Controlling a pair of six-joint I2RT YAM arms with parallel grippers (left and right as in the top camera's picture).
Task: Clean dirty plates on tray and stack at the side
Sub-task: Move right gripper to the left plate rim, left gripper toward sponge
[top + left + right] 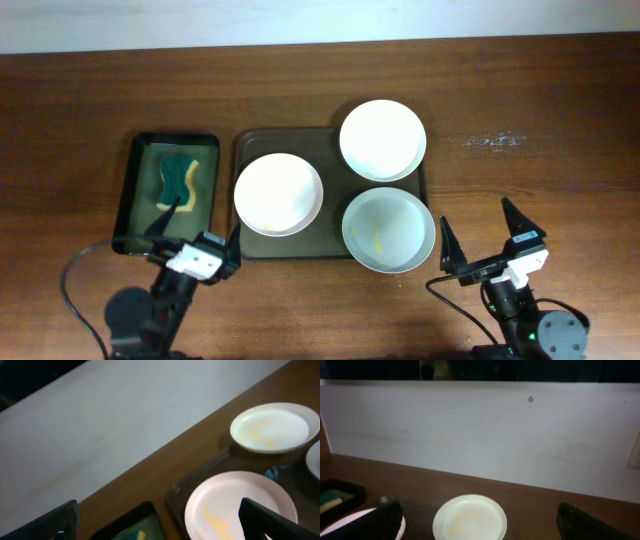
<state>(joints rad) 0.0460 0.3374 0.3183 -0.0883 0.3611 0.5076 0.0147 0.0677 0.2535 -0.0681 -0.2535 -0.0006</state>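
Three white plates lie on the olive-brown tray [262, 142]: one at the left [278, 194], one at the back right [382, 140], one at the front right [388, 231] with a yellow smear. My left gripper [197, 242] is open and empty, raised by the tray's front left corner. My right gripper [482, 236] is open and empty, to the right of the front right plate. The left wrist view shows the left plate [240, 505] with yellow smears and the back plate [272, 427]. The right wrist view shows a smeared plate [470, 520] between the open fingers [485, 524].
A smaller black tray [138, 200] stands left of the big tray and holds a green and yellow sponge [178, 180]. It also shows in the right wrist view [340, 491]. A pale wall runs along the table's back edge. Faint white marks [492, 142] lie on the wood at the right.
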